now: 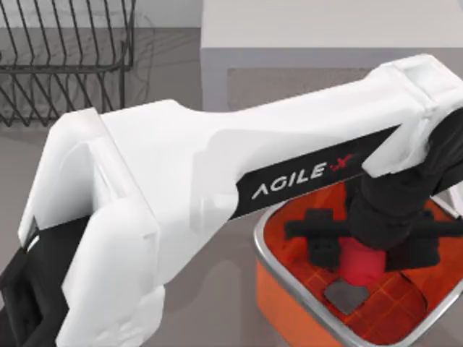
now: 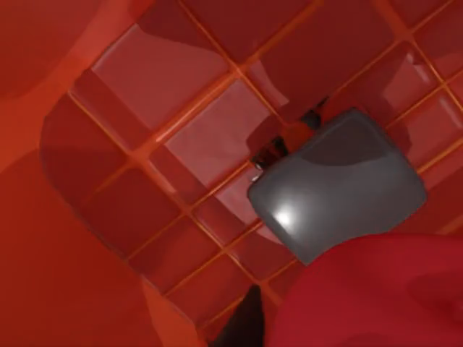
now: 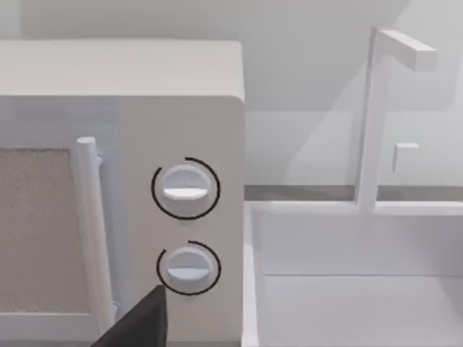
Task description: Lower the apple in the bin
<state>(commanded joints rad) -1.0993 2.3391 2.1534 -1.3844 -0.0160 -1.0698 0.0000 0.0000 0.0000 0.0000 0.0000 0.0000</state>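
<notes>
The apple (image 1: 359, 266) is a small red fruit hanging inside the bin (image 1: 269, 246), an orange container with a silver rim at the table's front right. My left gripper (image 1: 362, 253) reaches down into the bin from above and is shut on the apple, black fingers (image 1: 323, 249) on either side. The apple hangs just above a grey square (image 1: 347, 296) on the gridded red floor. In the left wrist view the apple (image 2: 376, 296) looms close over the grey square (image 2: 336, 184) and the floor grid. A dark fingertip (image 3: 145, 322) of my right gripper edges into the right wrist view.
The left arm's white body (image 1: 181, 166) stretches across the table from front left to the bin. A black wire rack (image 1: 65, 50) stands at the back left. A white microwave (image 3: 123, 188) with two knobs and a white sink basin (image 3: 347, 275) face the right wrist camera.
</notes>
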